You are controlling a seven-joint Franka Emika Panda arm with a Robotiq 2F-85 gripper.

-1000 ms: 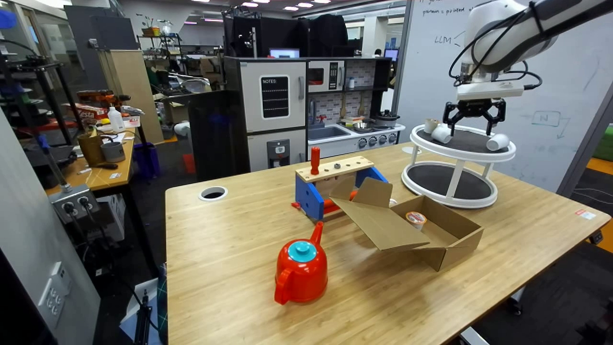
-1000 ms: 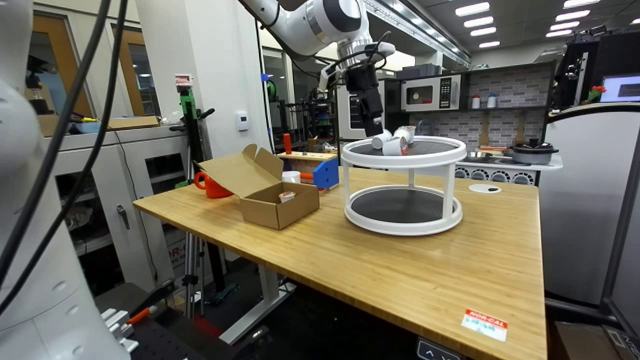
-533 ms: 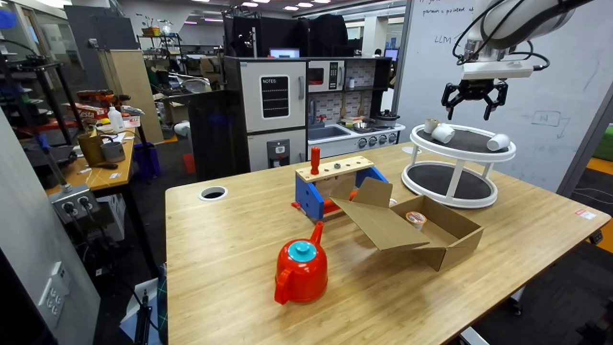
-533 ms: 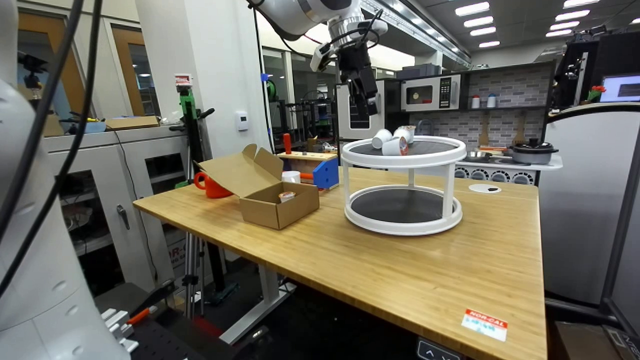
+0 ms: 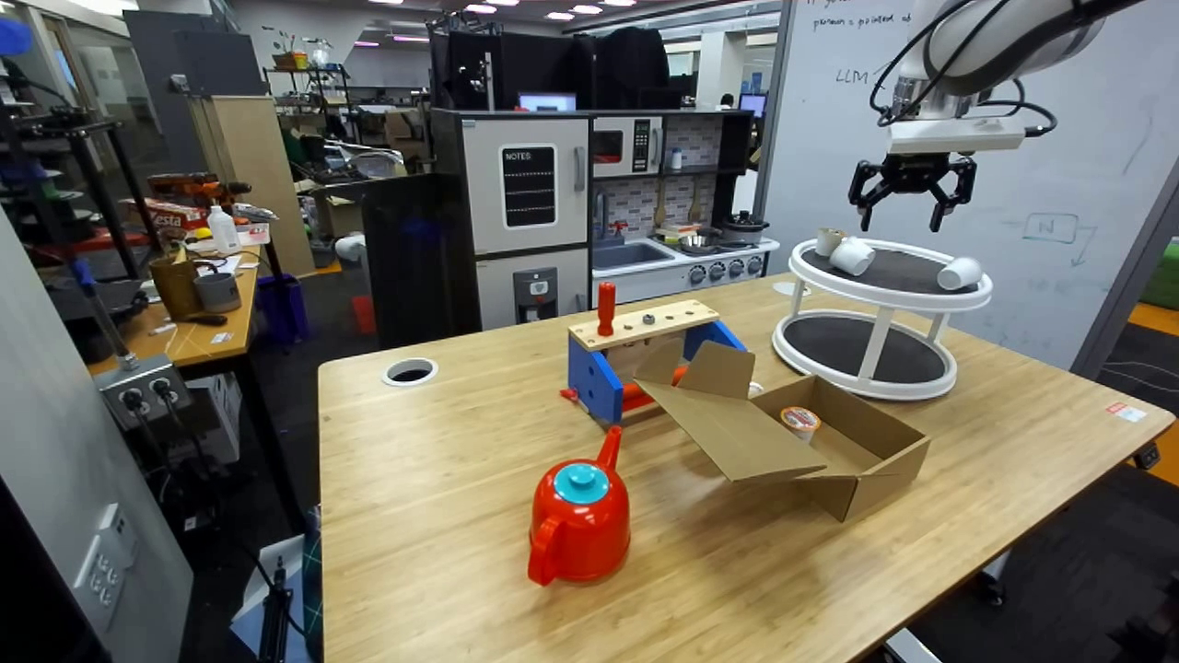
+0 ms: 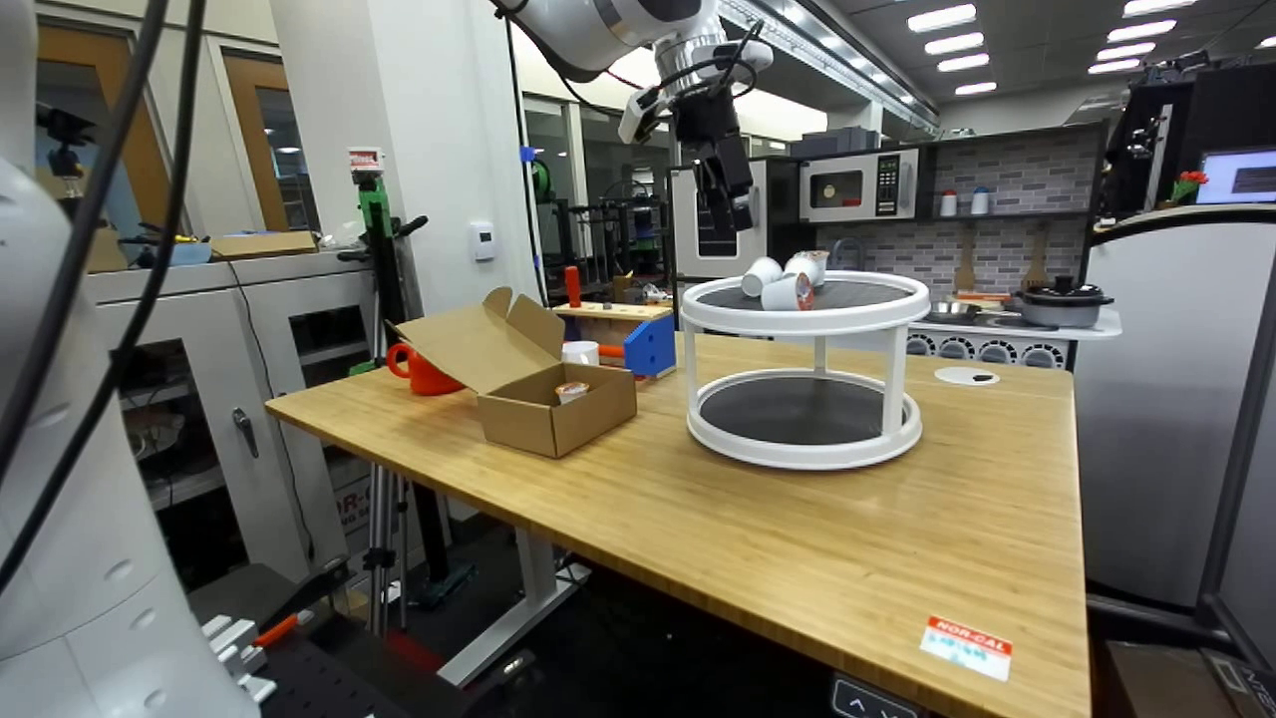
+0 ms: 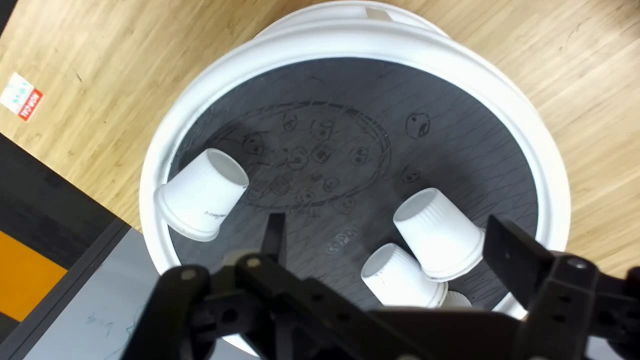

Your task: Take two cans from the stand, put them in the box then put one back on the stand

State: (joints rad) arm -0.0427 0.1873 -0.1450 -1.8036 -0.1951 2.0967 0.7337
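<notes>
Nearest in an exterior view, on the wooden counter (image 5: 433,497), there stands a red teapot (image 5: 594,534) with a turquoise lid. A little farther is the cardboard box (image 5: 889,474), whose long flap is folded outward and tilted. Inside the box I can see one can (image 5: 799,422), with its printed top turned upward. Just behind the flap there is a toy rack (image 5: 636,330), which has blue sides, a wooden top and one red peg that stands upright.

Farther again comes the white stand (image 5: 884,297) with its two dark round shelves. The wrist view shows the upper shelf from above. There, a lone can (image 7: 202,195) lies on its side close to the rim. Well apart from it, a second can (image 7: 440,235) and a third can (image 7: 402,275) lie close together; whether they touch each other, I cannot tell. Over this shelf hangs the end effector (image 5: 901,223). It is released: its two fingers are spread wide, and it is apart from the cans below.

Behind the stand there is a whiteboard (image 5: 1041,198) with some handwriting, and in the background there stands a grey and black toy kitchen (image 5: 564,235).
</notes>
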